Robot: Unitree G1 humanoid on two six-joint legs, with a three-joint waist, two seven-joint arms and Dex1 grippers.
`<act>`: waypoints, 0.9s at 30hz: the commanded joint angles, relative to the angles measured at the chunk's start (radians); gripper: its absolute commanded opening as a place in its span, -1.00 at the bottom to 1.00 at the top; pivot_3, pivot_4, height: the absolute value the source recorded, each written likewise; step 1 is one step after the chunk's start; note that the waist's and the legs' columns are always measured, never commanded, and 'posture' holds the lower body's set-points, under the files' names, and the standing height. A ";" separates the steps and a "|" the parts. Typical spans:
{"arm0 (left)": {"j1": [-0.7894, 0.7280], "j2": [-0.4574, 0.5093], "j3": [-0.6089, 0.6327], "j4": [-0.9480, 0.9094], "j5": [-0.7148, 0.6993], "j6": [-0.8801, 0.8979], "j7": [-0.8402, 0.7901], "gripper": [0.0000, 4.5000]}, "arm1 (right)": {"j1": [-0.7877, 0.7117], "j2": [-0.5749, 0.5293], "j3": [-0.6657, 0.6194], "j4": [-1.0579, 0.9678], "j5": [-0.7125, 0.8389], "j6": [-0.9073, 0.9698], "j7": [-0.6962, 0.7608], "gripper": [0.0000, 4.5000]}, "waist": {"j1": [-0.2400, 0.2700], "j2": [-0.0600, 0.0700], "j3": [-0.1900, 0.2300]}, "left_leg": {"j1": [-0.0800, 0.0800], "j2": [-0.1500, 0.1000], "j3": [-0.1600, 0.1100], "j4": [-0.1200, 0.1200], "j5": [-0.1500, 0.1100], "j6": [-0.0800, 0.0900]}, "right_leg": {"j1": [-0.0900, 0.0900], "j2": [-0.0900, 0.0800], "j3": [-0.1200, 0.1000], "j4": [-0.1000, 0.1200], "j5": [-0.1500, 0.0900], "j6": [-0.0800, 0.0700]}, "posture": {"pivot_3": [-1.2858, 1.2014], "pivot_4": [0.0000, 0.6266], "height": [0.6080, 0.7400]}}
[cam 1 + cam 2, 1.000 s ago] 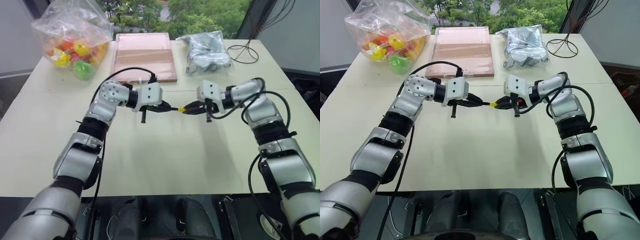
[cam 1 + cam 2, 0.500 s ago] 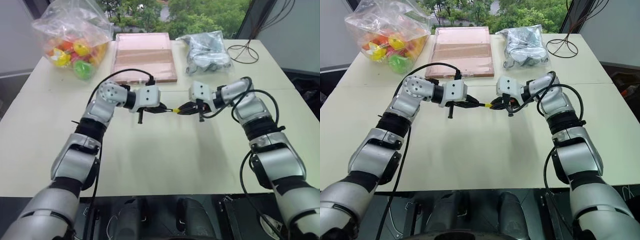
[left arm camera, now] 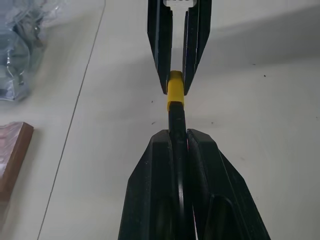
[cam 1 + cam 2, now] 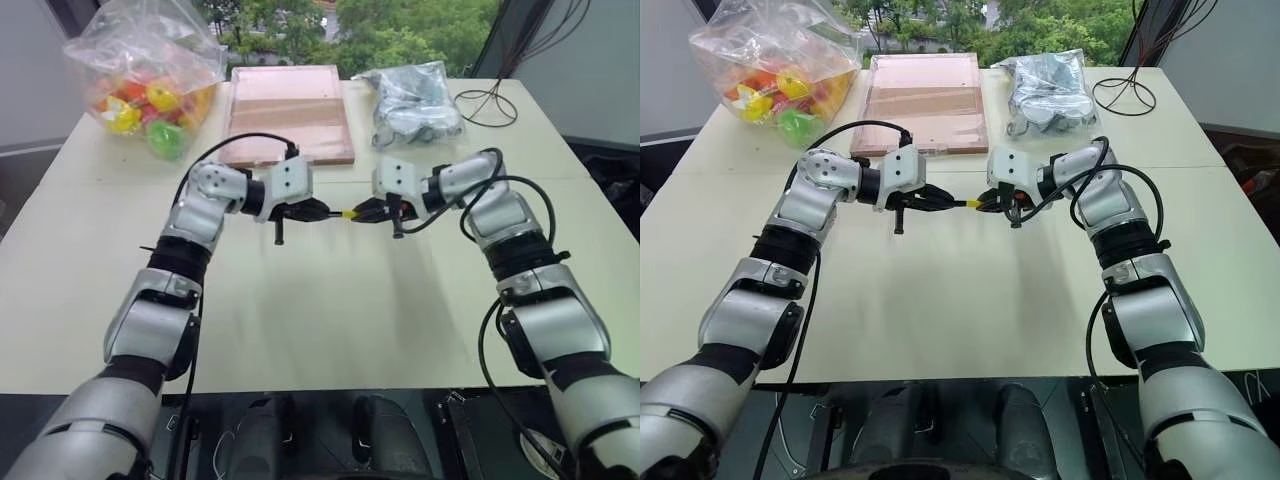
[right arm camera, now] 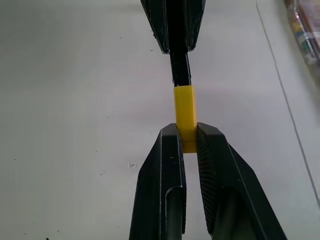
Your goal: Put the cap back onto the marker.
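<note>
The cap (image 5: 183, 112), pinched in the closed right gripper (image 5: 188, 142), sits over the marker (image 3: 176, 120) tip clamped by the left gripper (image 3: 177, 137) above the table (image 4: 300, 320); likely only final seating and release remain

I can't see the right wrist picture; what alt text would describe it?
The right gripper pinches a small yellow cap that meets the end of a black marker, which the left gripper holds opposite, above a pale table.
</note>
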 commanded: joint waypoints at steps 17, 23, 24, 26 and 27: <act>0.018 -0.040 -0.094 -0.223 0.009 -0.015 -0.058 -1.00 | -0.022 0.051 0.036 -0.292 0.054 0.190 0.051 -0.93 | -0.001 0.000 0.000 | 0.000 0.000 0.000 0.000 0.000 0.000 | 0.000 0.000 0.000 0.000 0.000 0.000 | 0.03 -0.52 1.00; 0.022 -0.046 -0.089 -0.225 0.002 -0.006 -0.052 -1.00 | -0.028 0.057 0.036 -0.286 0.056 0.190 0.043 -0.93 | 0.001 0.000 0.000 | 0.000 0.000 0.000 0.000 0.000 0.000 | 0.000 0.000 0.000 0.000 0.000 0.000 | 0.03 -0.52 1.00; 0.021 -0.046 -0.088 -0.224 0.003 -0.007 -0.052 -1.00 | -0.028 0.057 0.036 -0.286 0.056 0.190 0.043 -0.93 | 0.000 0.000 0.000 | 0.000 0.000 0.000 0.000 0.000 0.000 | 0.000 0.000 0.000 0.000 0.000 0.000 | 0.03 -0.52 1.00; 0.016 -0.043 -0.078 -0.205 0.002 -0.012 -0.044 -1.00 | -0.021 0.048 0.033 -0.284 0.054 0.190 0.043 -0.93 | 0.000 0.000 0.000 | 0.000 0.000 0.000 0.000 0.000 0.000 | 0.000 0.000 0.000 0.000 0.000 0.000 | 0.03 -0.52 1.00; 0.013 -0.039 -0.073 -0.195 0.001 -0.015 -0.041 -1.00 | -0.017 0.041 0.032 -0.282 0.054 0.189 0.045 -0.93 | 0.000 0.000 0.000 | 0.000 0.000 0.000 0.000 0.000 0.000 | 0.000 0.000 0.000 0.000 0.000 0.000 | 0.03 -0.52 1.00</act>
